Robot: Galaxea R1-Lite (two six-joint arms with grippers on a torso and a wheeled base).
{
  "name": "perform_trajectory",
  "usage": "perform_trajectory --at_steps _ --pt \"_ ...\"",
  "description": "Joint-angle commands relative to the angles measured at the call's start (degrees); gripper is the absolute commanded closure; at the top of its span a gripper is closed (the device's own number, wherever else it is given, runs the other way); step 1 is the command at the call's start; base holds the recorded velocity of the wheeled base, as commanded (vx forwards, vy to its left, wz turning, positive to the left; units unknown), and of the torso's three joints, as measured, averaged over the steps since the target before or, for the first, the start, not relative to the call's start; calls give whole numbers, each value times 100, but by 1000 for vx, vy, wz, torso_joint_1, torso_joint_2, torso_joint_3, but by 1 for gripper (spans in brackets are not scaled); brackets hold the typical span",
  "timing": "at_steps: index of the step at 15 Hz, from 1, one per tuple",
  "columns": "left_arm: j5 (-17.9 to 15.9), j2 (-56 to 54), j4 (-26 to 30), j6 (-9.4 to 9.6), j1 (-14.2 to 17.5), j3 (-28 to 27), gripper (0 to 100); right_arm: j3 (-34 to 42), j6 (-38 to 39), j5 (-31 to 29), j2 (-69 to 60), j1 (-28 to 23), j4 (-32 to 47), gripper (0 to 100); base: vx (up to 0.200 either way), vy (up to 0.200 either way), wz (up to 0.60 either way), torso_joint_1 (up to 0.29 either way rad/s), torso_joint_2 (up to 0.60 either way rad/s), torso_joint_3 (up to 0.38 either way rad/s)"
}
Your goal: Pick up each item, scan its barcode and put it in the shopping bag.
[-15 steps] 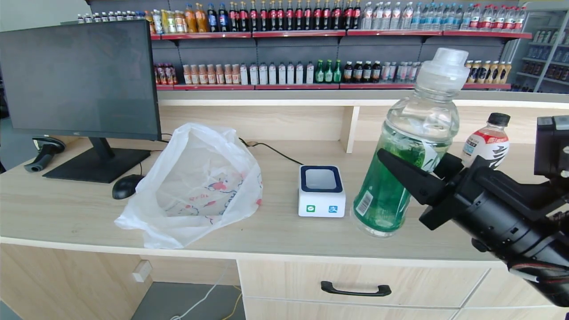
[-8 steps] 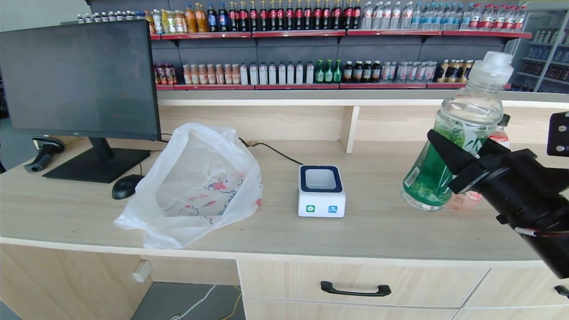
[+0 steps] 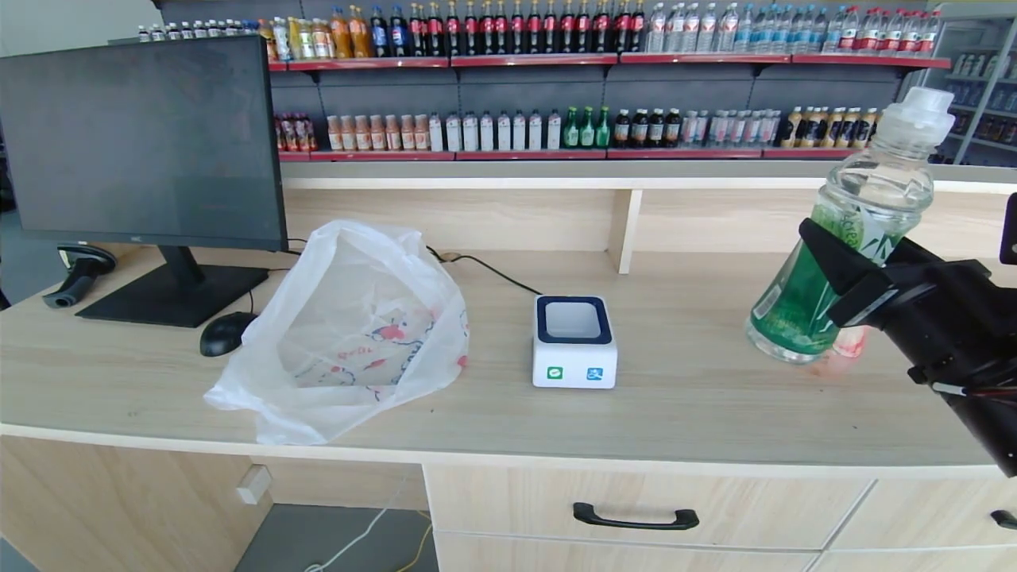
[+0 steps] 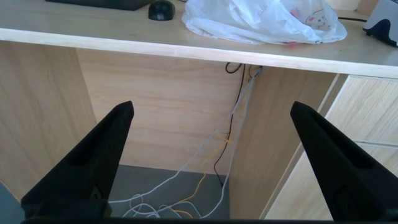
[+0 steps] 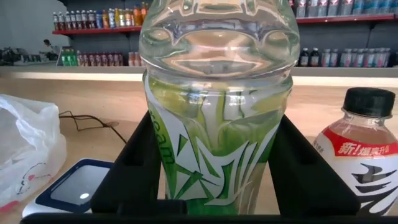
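Right gripper [image 3: 834, 254] was clamped around the tilted green bottle [image 3: 802, 302] at three o'clock, over the counter [image 3: 683, 397], well apart from the scanner [image 3: 574, 340]. Any careless swing could have toppled the small bottle [image 5: 364, 162] just behind.

Right gripper [image 3: 836, 262], clamped on green bottle [image 3: 794, 306], carries it rightward over the counter [image 3: 493, 413], away from scanner [image 3: 574, 342]. Bottle now hides most of the black-capped bottle [image 5: 365, 158] behind it.
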Motion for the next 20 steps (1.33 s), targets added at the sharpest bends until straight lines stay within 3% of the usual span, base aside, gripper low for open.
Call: perform_trajectory --at_steps 1,4,14,20 --pt "0 -2 0 -1 0 0 0 -72 -11 1 79 1 -3 100 -200 0 0 7 -2 2" --pt "0 -2 0 -1 0 0 0 -64 -2 1 79 1 -3 100 0 0 0 0 0 0" --pt "0 -2 0 -19 9 0 0 -327 60 9 159 19 -3 100 0 200 0 1 1 3" --pt "0 -2 -9 -10 0 0 0 -310 -90 18 159 -8 -3 100 0 0 0 0 0 0"
